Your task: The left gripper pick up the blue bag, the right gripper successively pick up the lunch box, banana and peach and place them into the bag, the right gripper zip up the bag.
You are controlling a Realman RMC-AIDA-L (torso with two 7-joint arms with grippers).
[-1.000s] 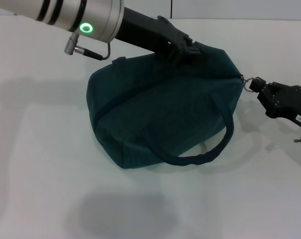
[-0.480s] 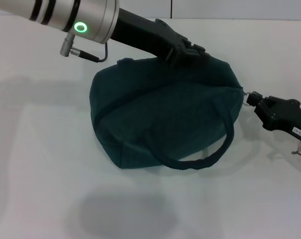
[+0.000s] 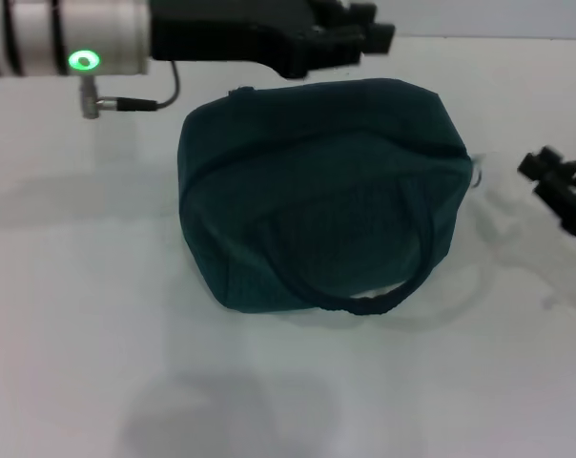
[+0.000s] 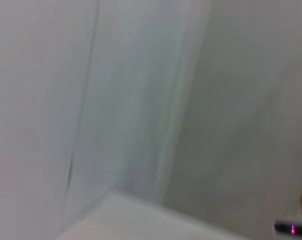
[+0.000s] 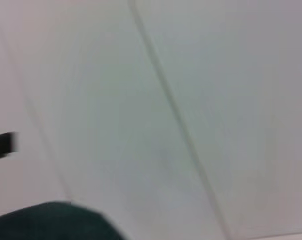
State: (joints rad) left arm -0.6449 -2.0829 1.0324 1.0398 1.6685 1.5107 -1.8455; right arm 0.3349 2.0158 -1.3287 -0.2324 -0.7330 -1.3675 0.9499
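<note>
The blue bag (image 3: pixel 317 191) rests on the white table (image 3: pixel 78 315), its top closed and one loop handle (image 3: pixel 364 303) hanging down the near side. A corner of the bag (image 5: pixel 56 222) also shows in the right wrist view. My left gripper (image 3: pixel 372 29) hovers just above the bag's far top edge, open and holding nothing. To the right of the bag, my right gripper (image 3: pixel 541 164) is clear of it, open and empty. The lunch box, banana and peach are out of view.
The left arm with its green ring light (image 3: pixel 81 61) stretches across the far side of the table. A pale wall lies behind the table's far edge. Bare tabletop lies in front of and left of the bag.
The left gripper has let go of the bag's top and lifted up and back. The right gripper has released the zipper ring and pulled away to the right. The bag now sits taller.
</note>
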